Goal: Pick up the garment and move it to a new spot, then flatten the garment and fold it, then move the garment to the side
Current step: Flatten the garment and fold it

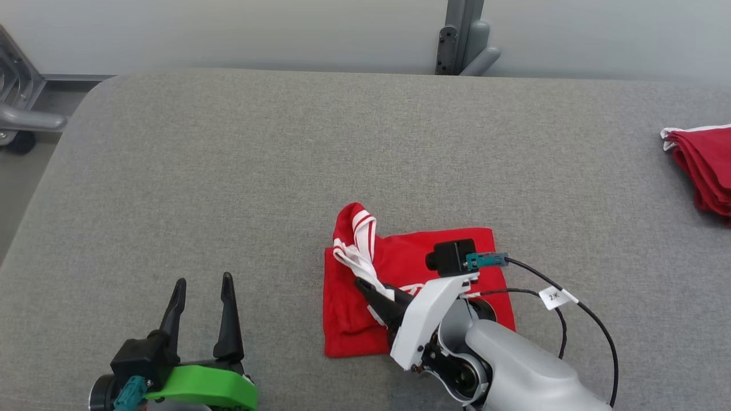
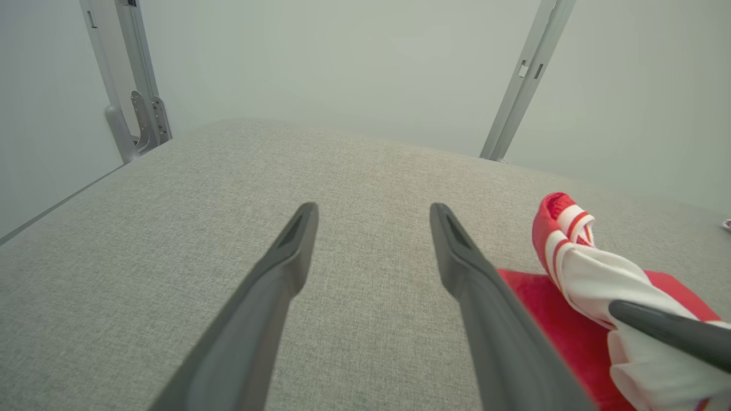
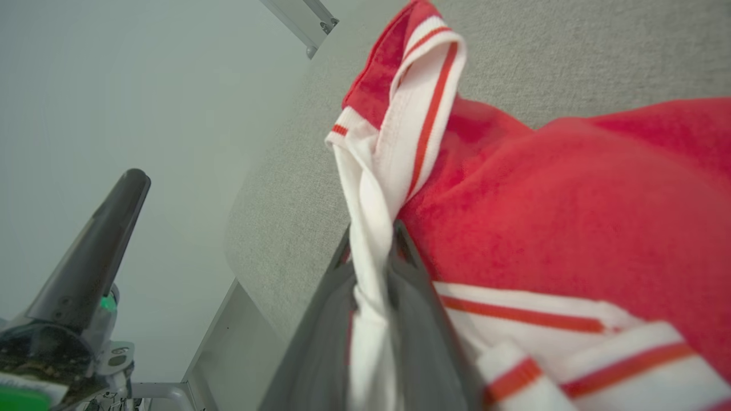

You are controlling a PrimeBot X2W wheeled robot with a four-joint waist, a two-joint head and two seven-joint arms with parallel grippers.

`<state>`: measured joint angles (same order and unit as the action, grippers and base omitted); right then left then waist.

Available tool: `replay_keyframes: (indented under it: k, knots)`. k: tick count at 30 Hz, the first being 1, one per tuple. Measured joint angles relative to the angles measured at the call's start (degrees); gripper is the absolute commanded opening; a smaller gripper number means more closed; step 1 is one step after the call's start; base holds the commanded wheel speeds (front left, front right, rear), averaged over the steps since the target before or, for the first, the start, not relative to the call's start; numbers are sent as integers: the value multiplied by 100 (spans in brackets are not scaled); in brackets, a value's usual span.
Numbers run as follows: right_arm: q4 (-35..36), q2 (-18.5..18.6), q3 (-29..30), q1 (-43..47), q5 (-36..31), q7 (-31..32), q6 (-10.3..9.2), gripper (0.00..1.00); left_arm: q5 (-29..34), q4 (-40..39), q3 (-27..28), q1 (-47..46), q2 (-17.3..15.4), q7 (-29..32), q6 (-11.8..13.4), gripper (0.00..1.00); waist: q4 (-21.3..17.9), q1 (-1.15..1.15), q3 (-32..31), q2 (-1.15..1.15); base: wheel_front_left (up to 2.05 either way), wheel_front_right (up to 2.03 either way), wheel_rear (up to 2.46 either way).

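The red garment (image 1: 348, 319) is laid mid-worktop (image 1: 228, 171) and judged soft, light and limp. It is pinched at its white striped trim (image 1: 357, 251) between the right gripper (image 1: 365, 285) fingers, a thin hold. The left gripper (image 1: 203, 282) fingers are spread, grasping nothing.

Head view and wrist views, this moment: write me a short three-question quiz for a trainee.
1. True or false: the left gripper holds the red garment.
2. What do the fingers of the right gripper pinch? A) the garment's plain red body B) its white striped trim C) a cable
3. In the head view, where on the table does the other pile of red cloth lie?
Key: 1 false: it is open over bare table. 2 B. 3 At the right edge, apart from the garment.
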<state>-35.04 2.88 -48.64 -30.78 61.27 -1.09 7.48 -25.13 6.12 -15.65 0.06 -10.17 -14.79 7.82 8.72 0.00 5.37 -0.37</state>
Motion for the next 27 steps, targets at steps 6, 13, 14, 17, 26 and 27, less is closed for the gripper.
replay_keyframes:
  k: [6,13,14,17,26,27]
  knots:
    - [-198,-2,-371,-274,441,-244,0,100,0,35,21,-10,2,0,0,100,-7,0,-23,0,0,0,0]
    - [-370,-4,-661,-589,680,-641,0,100,0,33,47,-9,8,-16,0,100,-117,0,-32,0,0,0,0]
    - [-406,-4,-660,-630,680,-731,0,100,0,33,52,-9,9,-16,0,100,-134,0,-34,0,0,0,0]
    - [-568,-4,-633,-754,615,-998,0,100,5,29,53,-9,11,-16,1,100,-185,0,-44,0,0,0,0]
    - [-823,64,-260,-906,177,-1346,0,100,27,-25,42,2,13,-23,19,100,-352,0,-87,0,0,0,0]
    - [-822,93,-196,-912,115,-1363,0,100,36,-30,38,7,13,-23,19,100,-375,0,-92,0,0,0,0]
